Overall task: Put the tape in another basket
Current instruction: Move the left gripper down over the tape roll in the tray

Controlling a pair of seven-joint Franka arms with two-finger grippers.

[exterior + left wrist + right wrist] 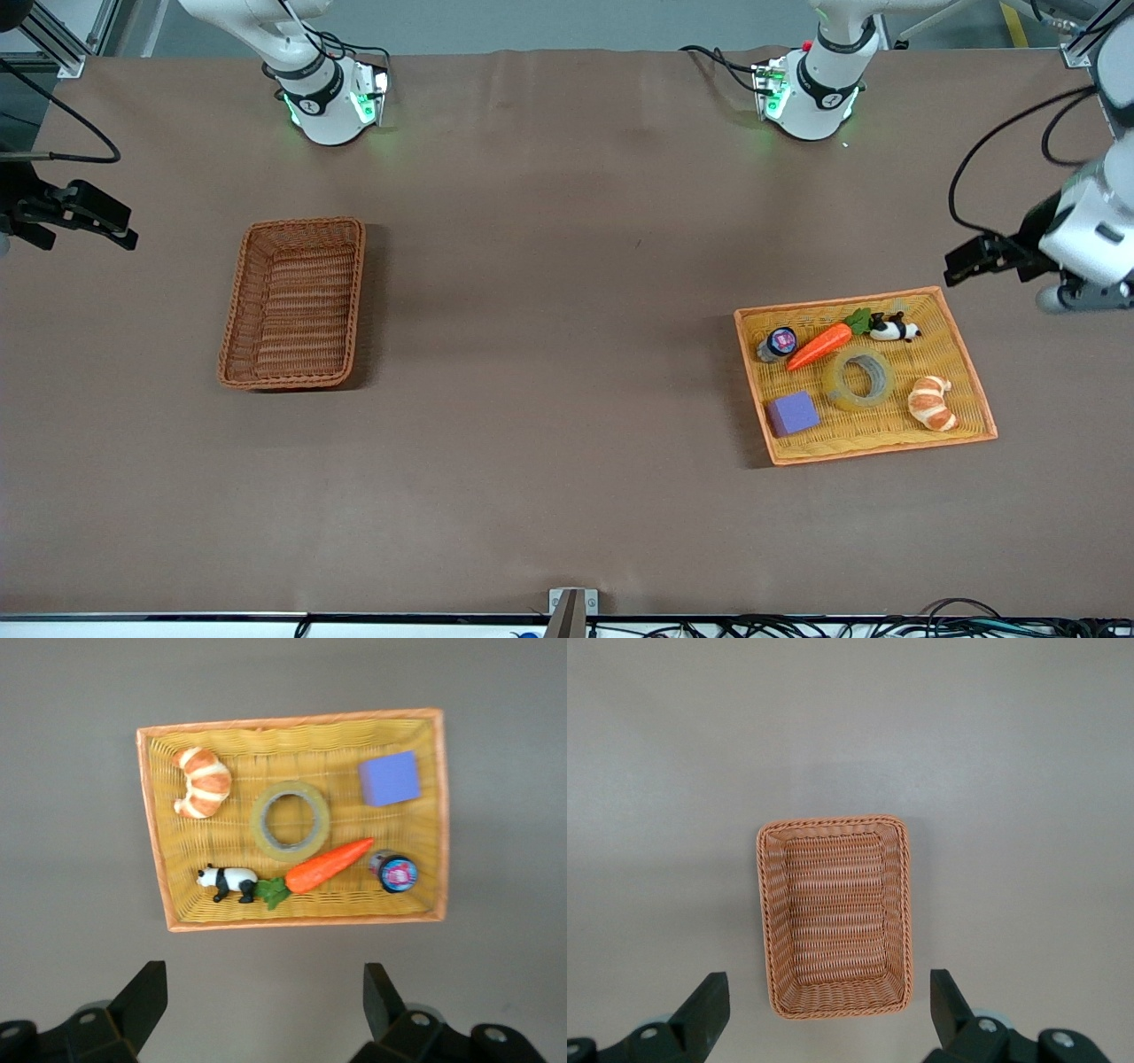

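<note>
both pincers (261, 1014) (828, 1014) high, spread wide; tape (858, 378) in tray (970, 381).

Even, fairly bright overhead light covers the brown table (567, 221), with no strong glare on its matte surface. The basket (292, 303) and the yellow tray (970, 372) throw soft dark shadows: the basket's falls toward the left arm's end of the table, the tray's toward the right arm's end. Green lamps glow on both arm bases, the wrist views look paler and slightly washed, and objects stay reasonably sharp in all three views.
</note>
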